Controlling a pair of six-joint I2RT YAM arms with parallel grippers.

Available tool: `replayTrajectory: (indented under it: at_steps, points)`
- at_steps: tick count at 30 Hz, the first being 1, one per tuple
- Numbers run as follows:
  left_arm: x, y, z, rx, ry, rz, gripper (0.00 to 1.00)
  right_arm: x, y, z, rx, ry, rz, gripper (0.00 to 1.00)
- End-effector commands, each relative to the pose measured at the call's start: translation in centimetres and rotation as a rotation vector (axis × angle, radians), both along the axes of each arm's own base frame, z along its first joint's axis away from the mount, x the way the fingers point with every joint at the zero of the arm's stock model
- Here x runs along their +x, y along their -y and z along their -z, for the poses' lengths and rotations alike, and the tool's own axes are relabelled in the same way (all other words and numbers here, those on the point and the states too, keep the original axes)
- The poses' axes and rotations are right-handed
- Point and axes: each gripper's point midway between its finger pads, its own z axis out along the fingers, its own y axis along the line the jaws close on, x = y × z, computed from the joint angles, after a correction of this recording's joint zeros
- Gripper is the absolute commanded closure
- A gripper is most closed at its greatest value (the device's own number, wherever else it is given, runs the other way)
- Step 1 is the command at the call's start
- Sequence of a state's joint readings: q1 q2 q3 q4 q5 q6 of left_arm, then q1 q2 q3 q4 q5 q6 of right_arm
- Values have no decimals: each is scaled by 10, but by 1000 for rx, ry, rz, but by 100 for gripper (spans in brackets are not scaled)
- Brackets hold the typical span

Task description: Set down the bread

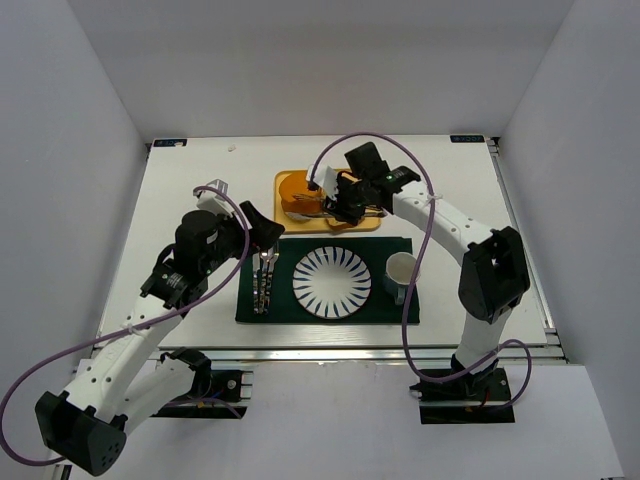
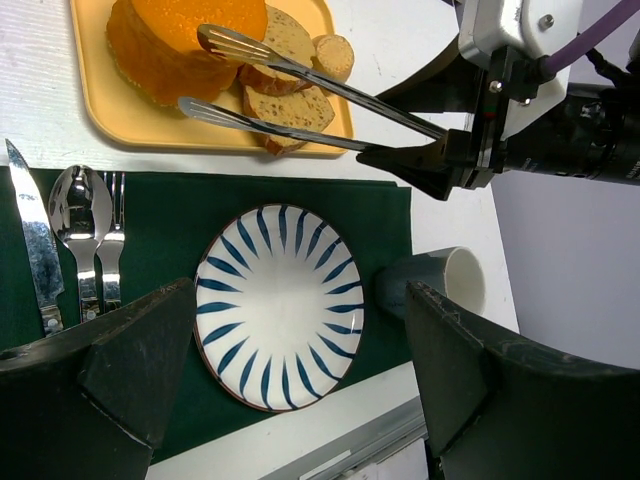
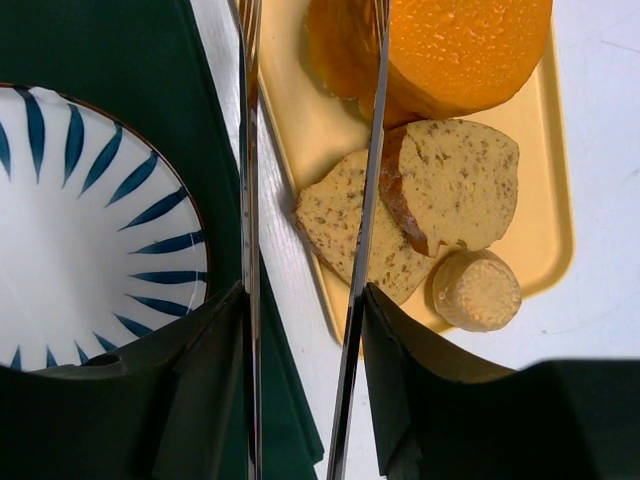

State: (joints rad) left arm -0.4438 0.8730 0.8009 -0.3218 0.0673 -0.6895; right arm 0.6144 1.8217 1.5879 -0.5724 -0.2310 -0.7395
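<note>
The bread sits on a yellow tray (image 3: 555, 220) just beyond the far rim of the blue-striped white plate (image 2: 280, 300). None of it is on the plate. A thick orange bun (image 3: 470, 50) fills the tray's end farthest from the right arm. Against the bun lie two speckled tan slices, one (image 3: 455, 180) overlapping the other (image 3: 340, 220), and beside them is a small round tan piece (image 3: 480, 290). The right gripper (image 3: 303, 300) hangs beyond the plate's far side. Its jaws are partway apart and pressed on the two arms of a pair of metal tongs (image 2: 300, 70), which it holds. The tongs reach over the tray. One blade lies across the top of the bun. The other runs low along the side of the tray facing the plate, crossing the nearer slice. Whether either blade touches the bread cannot be told. The left gripper (image 2: 300, 300) hovers to one side of the plate with its fingers spread wide and nothing between them. The plate lies on a dark green placemat (image 2: 180, 220). To one side of it are a knife (image 2: 35, 250), a spoon (image 2: 75, 210) and a fork (image 2: 112, 240), and a cup (image 2: 450, 280) stands on the opposite side.
</note>
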Motion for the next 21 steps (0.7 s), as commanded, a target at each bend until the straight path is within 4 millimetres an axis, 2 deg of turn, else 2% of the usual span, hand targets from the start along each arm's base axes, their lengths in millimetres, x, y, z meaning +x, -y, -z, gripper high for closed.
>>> replayTrajectory:
  at_steps: [1,9,12,17,21]
  points:
    - [-1,-4,-11,-11,30,-15,7,18,-6,-25,16,117,6,47]
    - [0,-4,-12,-10,32,-15,6,28,-4,-33,3,219,29,47]
    - [0,-3,-12,-13,36,-13,6,31,0,-25,-38,235,33,47]
    - [0,-4,-13,-12,36,-15,6,25,2,-6,-86,210,18,47]
    - [-1,-4,-13,-17,39,-16,6,26,5,-2,-109,220,16,52]
